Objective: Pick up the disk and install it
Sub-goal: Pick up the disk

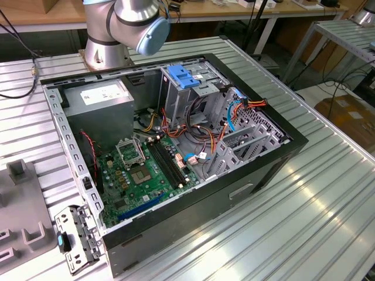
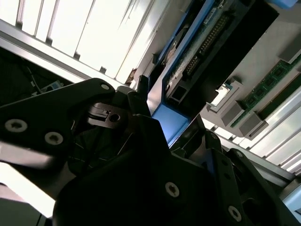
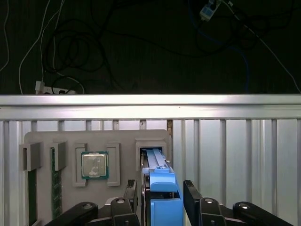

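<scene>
Gripper: the gripper (image 3: pixel 161 187) sits astride the disk's blue end, dark metal on both sides. Whether it is actually clamped, cannot tell.
Disk: the disk (image 3: pixel 157 161) stands on edge in a slot of the grey tray (image 3: pixel 47 141); in the second wrist view its circuit-board side (image 2: pixel 207 40) shows.
Tray neighbours: processor chip (image 3: pixel 94 165) beside the slot, memory sticks (image 3: pixel 55 188) further along.
Table: ribbed aluminium table (image 3: pixel 235 150) under it all.
Beyond: cables (image 3: pixel 70 47) on the dark floor.
Exterior view: open computer case (image 1: pixel 234 193) with its blue-latched cage (image 1: pixel 181 78).
</scene>
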